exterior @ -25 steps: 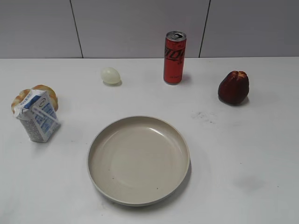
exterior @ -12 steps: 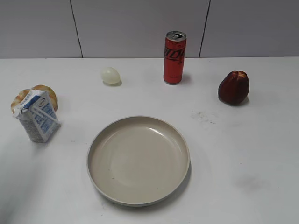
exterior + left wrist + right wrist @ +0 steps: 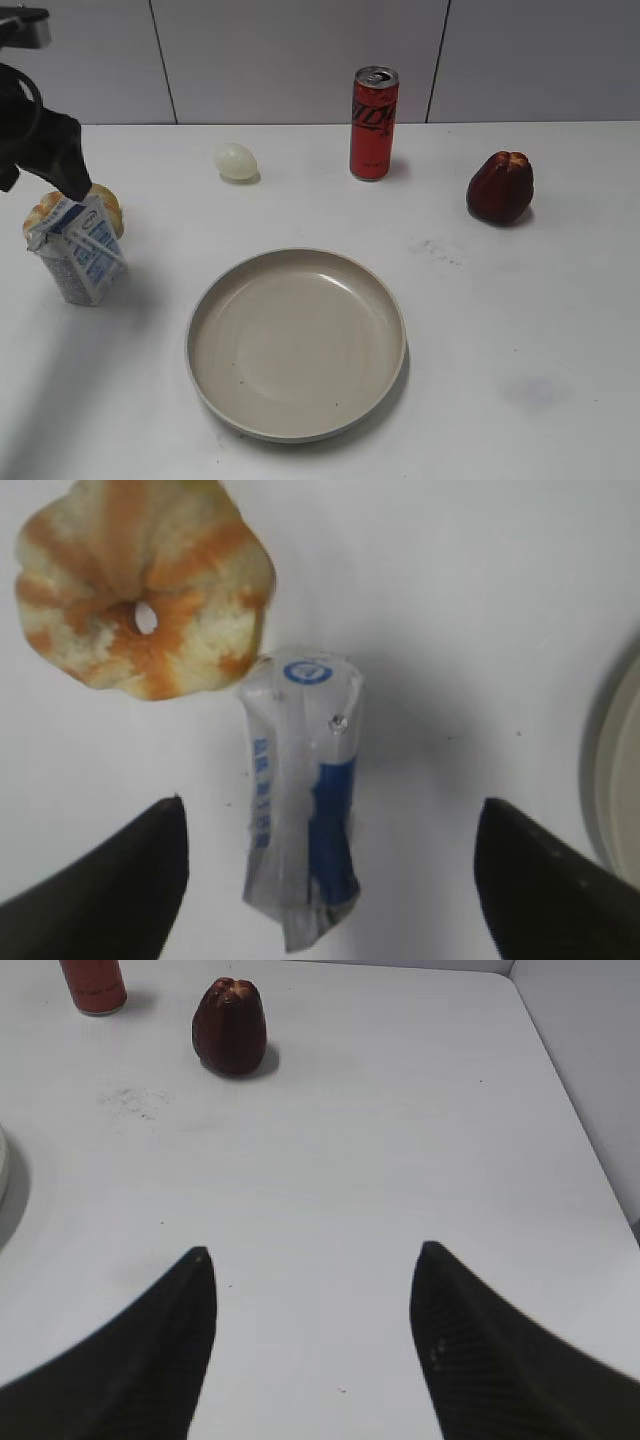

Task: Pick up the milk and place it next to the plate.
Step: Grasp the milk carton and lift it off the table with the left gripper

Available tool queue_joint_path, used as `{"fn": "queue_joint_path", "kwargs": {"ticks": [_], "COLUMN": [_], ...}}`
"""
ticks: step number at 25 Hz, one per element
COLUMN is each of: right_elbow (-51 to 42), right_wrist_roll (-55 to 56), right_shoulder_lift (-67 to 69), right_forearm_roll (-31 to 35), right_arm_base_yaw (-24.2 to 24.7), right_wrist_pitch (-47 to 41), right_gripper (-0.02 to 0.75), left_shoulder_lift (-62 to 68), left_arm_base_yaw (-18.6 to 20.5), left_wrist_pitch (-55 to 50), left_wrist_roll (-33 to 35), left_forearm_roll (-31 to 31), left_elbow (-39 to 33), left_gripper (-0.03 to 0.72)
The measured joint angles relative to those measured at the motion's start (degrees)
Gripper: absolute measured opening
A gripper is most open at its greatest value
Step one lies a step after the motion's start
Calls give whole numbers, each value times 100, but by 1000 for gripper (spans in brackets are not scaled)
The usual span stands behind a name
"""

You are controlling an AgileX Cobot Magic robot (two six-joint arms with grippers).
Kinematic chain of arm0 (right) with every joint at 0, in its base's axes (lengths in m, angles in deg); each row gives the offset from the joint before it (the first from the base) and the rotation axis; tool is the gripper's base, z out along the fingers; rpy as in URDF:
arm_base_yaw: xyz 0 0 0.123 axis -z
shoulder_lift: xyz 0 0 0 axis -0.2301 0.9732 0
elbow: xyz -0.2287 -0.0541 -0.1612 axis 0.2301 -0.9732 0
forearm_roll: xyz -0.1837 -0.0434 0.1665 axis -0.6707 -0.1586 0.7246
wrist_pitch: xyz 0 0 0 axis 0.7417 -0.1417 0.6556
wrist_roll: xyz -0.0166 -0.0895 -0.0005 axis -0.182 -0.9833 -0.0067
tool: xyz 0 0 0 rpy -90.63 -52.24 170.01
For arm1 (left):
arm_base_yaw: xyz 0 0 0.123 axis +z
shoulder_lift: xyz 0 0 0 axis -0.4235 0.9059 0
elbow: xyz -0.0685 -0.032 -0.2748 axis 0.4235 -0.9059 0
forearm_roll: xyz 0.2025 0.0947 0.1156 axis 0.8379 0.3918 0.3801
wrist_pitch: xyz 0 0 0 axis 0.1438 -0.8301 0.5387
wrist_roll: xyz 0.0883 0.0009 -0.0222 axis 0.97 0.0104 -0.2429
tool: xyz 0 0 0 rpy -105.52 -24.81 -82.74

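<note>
The milk (image 3: pixel 80 250) is a small white and blue carton standing at the left of the table. The left wrist view looks down on the milk (image 3: pixel 305 800). The beige plate (image 3: pixel 296 425) lies in the middle front; its rim (image 3: pixel 615 780) shows at the right edge of the left wrist view. My left gripper (image 3: pixel 55 165) hangs open above the milk, its fingers (image 3: pixel 330 825) wide on either side and not touching it. My right gripper (image 3: pixel 312 1255) is open and empty over bare table; it does not show in the exterior view.
A ring-shaped bread (image 3: pixel 95 200) lies right behind the milk, also in the left wrist view (image 3: pixel 140 585). A pale egg (image 3: pixel 237 161), a tall red can (image 3: pixel 374 123) and a dark red fruit (image 3: pixel 500 187) stand along the back. The fruit (image 3: pixel 230 1025) shows in the right wrist view.
My left arm has come into the exterior view at the upper left and now hangs over the milk. The objects on the table have not moved.
</note>
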Motion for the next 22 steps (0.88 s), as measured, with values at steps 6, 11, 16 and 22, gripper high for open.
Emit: {"fn": "queue_joint_path", "kwargs": {"ticks": [6,11,16,22], "right_elbow": [0,0,0,0], "right_wrist_roll": [0,0,0,0], "right_shoulder_lift": [0,0,0,0], "right_forearm_roll": [0,0,0,0], "right_arm_base_yaw": [0,0,0,0], "right_wrist_pitch": [0,0,0,0], "right_gripper": [467,467,467,467], "left_shoulder_lift": [679,1015,1068,1054], "left_arm_base_yaw": [-5,-5,-5,-5], "left_wrist_pitch": [216,333,297,-132], "left_wrist_roll": [16,16,16,10], "left_forearm_roll": [92,77,70,-1], "left_elbow": [5,5,18,371], "left_gripper": [673,530,304,274]}}
